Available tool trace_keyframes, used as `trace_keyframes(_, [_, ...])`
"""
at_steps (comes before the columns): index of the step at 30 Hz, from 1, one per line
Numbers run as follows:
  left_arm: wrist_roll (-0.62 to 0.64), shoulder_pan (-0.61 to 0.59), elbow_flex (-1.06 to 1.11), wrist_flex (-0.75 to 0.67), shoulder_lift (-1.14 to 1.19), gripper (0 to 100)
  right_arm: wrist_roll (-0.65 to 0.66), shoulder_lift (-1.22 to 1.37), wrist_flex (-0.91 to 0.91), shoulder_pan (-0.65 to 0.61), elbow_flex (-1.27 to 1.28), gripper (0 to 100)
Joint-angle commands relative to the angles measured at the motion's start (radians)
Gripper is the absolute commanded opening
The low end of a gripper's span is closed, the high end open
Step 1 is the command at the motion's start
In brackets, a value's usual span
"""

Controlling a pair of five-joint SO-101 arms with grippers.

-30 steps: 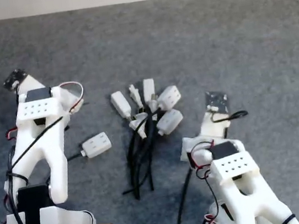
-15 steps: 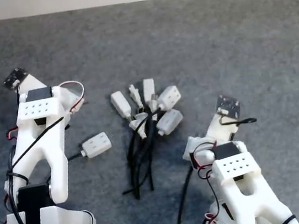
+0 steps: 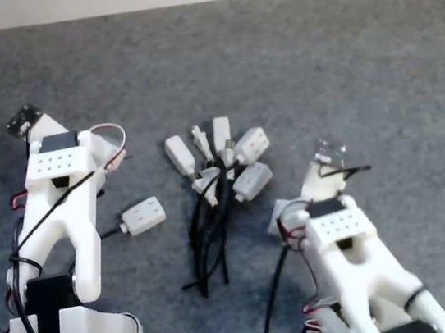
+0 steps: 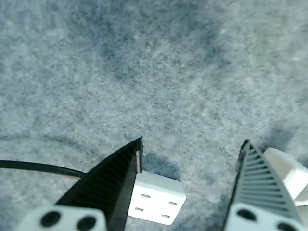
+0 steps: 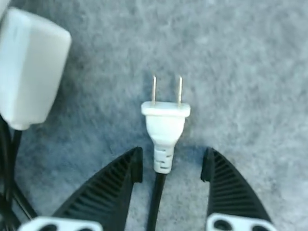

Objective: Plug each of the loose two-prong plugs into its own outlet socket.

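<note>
Right hand [image 5: 172,154] is hanging released astride the white two-prong plastic plug [image 5: 164,118], probably lining up a grasp; left hand [image 4: 192,142], also released, is hovering over a white socket block [image 4: 156,197].

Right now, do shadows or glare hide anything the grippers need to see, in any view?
High view: even light, no glare; the black cords stand out on the grey carpet. Left wrist view: a soft shadow lies beside the outlet socket, hiding nothing. Right wrist view: the plug and both prongs show free of glare.
</note>
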Motion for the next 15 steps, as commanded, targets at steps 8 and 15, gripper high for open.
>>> trace_keyframes(8, [0.009, -0.004, -0.004, -0.012, -0.047, 32, 0.057, 0.289, 0.051, 0.013, -0.183, 0.9])
trace_keyframes(15, [0.009, -0.004, -0.004, -0.012, -0.045, 32, 0.354, 0.285, 0.105, 0.056, -0.209, 0.5])
